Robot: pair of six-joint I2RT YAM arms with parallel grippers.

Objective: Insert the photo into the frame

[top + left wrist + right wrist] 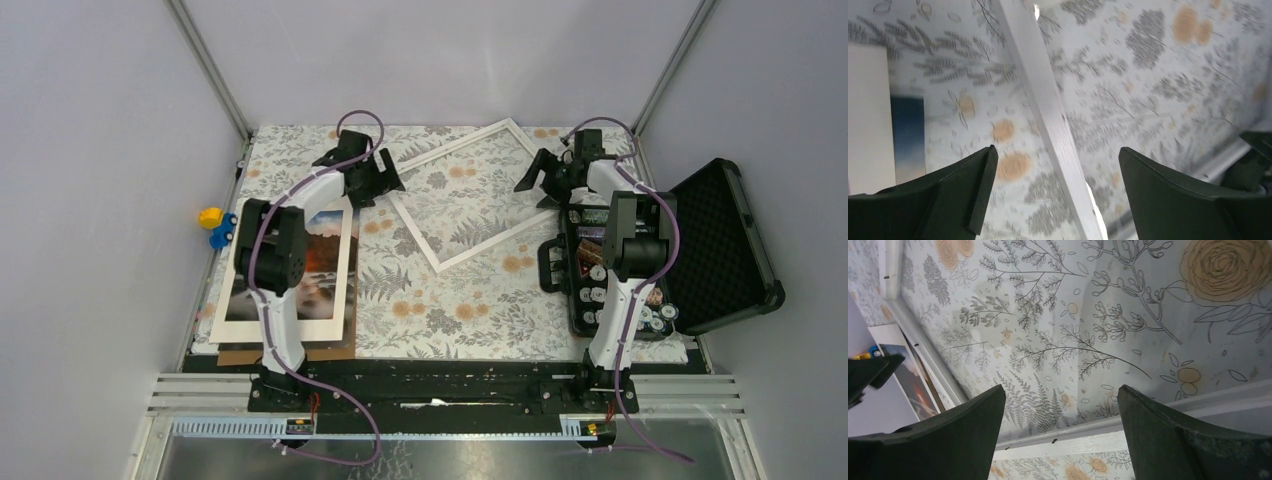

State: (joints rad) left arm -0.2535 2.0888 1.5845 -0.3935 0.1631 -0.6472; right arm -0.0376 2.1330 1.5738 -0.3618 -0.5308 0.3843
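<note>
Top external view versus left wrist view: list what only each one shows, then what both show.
Only top external: the black case, the yellow-and-blue toy and the brown backing board. Only left wrist: close up, one rail of the frame running between the open fingers of the left gripper. Both: the frame, the photo, the white mat and the floral cloth.

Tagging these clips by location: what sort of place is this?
Probably a lab robot cell: left arm and right arm bolted to a rail, grey walls on metal posts, floral cloth staged with frame and photo.
</note>
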